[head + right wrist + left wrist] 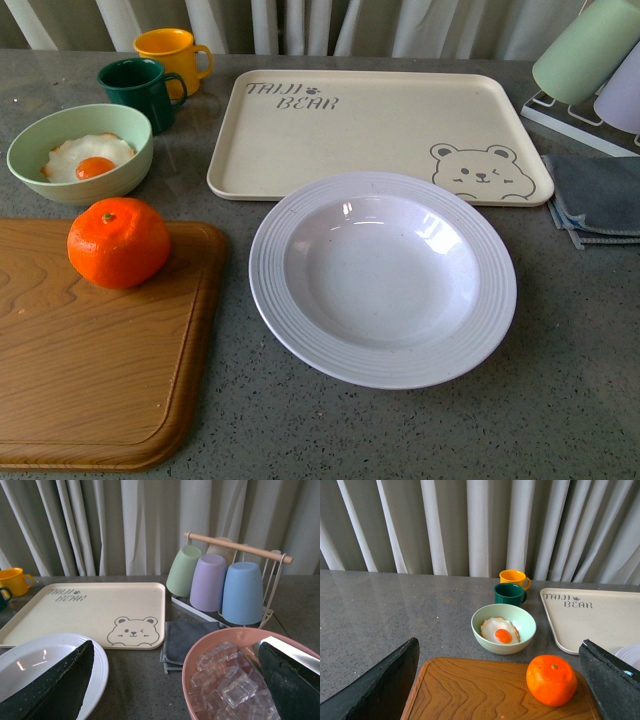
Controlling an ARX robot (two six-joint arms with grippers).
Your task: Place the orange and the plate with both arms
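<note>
The orange (118, 242) sits on the far right part of a wooden cutting board (90, 380). The white ridged plate (382, 277) lies on the grey table in the middle, in front of the cream bear tray (370, 130). Neither arm shows in the front view. In the left wrist view my left gripper (500, 690) is open and empty above the board, with the orange (551, 679) between its fingers, nearer the right one. In the right wrist view my right gripper (175, 685) is open and empty; the plate's rim (97, 667) lies by one finger.
A pale green bowl with a fried egg (80, 152), a dark green mug (140, 90) and a yellow mug (172, 55) stand at the back left. A grey cloth (598, 200) and a cup rack (225, 580) are at the right. A pink bowl of ice cubes (230, 680) is under my right gripper.
</note>
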